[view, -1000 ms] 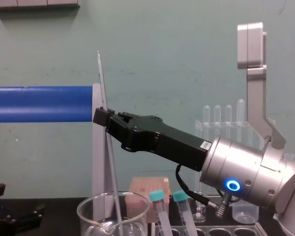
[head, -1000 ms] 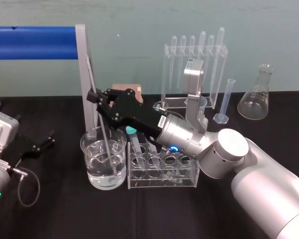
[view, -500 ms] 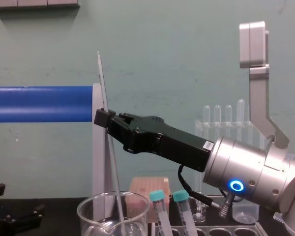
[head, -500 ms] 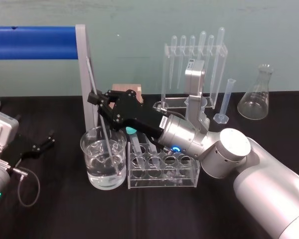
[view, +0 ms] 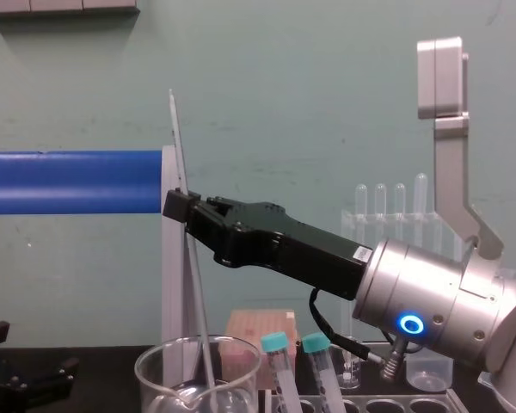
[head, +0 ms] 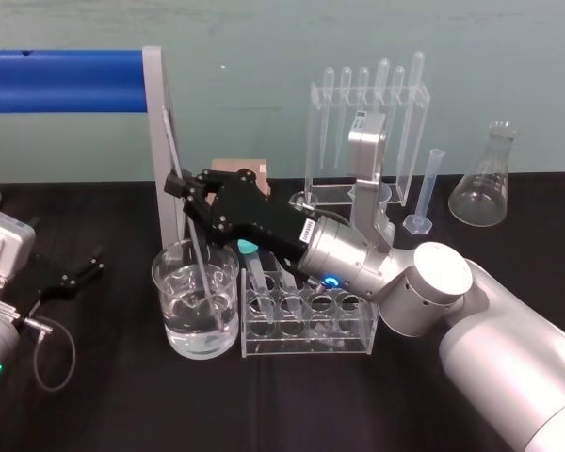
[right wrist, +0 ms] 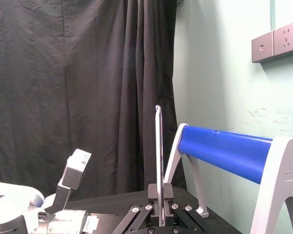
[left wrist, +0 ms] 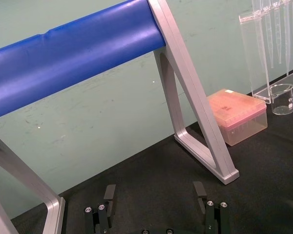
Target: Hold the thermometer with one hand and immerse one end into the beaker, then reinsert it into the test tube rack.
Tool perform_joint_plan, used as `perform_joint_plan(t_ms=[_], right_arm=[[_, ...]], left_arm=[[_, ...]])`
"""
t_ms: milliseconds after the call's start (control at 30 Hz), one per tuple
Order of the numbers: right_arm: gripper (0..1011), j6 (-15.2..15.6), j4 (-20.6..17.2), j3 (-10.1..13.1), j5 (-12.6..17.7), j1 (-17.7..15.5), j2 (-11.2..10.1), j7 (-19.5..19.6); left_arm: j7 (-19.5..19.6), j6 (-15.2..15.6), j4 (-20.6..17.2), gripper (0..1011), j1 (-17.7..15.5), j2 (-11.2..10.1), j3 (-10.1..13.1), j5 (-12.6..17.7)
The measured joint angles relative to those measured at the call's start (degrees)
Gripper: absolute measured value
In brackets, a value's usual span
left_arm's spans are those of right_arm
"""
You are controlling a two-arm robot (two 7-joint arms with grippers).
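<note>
My R pincer is clamped on thermometer high up the shaft, prob. to keep my fingers clear of the water. Its lower end slants into beaker. Rack is just beside, next stop. L pincer is parked wide, far left.

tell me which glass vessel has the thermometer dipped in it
The large beaker left of the test tube rack: the right hand holds the thermometer slanting into its water. The flask and cylinder behind hold none. Left hand idle at left.
</note>
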State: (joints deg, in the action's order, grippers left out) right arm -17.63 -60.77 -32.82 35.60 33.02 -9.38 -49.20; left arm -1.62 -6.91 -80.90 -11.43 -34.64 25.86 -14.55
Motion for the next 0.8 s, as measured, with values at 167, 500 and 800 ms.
perform_joint_plan(t_ms=[167, 500, 800], right_arm=[[57, -0.1, 0.2, 0.0, 0.0, 0.0, 0.1, 0.0], [57, -0.3, 0.9, -0.1, 0.0, 0.1, 0.4, -0.3], [57, -0.6, 1.2, -0.1, -0.1, 0.1, 0.4, -0.5]], left_arm=[[0.0, 0.0, 0.0, 1008, 0.0, 0.0, 0.0, 0.0], [0.0, 0.0, 0.0, 1008, 0.0, 0.0, 0.0, 0.0], [0.0, 0.0, 0.0, 1008, 0.0, 0.0, 0.0, 0.0]])
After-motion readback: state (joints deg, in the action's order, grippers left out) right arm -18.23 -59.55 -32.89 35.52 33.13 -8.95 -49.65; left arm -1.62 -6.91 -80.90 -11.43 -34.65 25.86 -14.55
